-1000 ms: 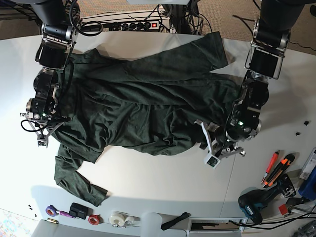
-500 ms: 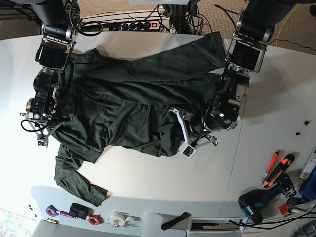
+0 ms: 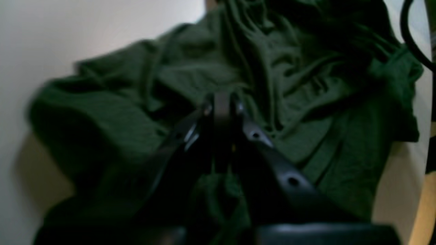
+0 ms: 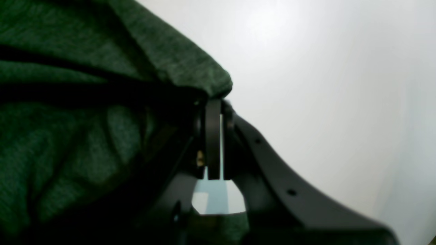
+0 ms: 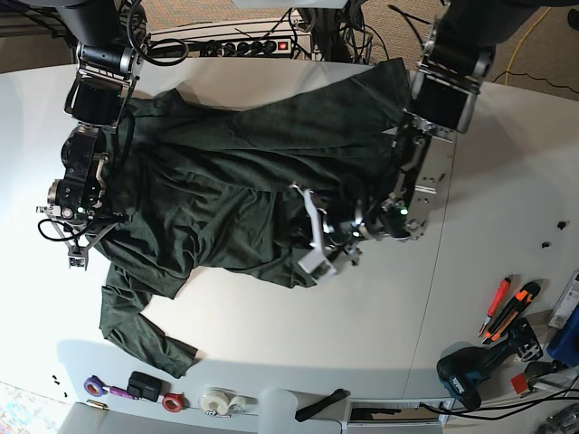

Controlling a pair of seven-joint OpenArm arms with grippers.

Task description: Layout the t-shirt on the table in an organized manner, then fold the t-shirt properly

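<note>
The dark green t-shirt lies wrinkled across the back of the white table, one long sleeve trailing to the front left. My left gripper is over the shirt's lower middle, shut with nothing in it. In the left wrist view its fingertips are pressed together with the shirt lying below them. My right gripper is at the shirt's left edge. In the right wrist view it is shut on the shirt's edge, with bare table beside it.
Orange cutters and a drill lie at the front right. Tape rolls and small items line the front edge. A power strip and cables run behind the table's far edge.
My left gripper has moved left across the shirt, dragging the shirt's right part inward over the body and baring the table on the right. The right arm has not moved.
</note>
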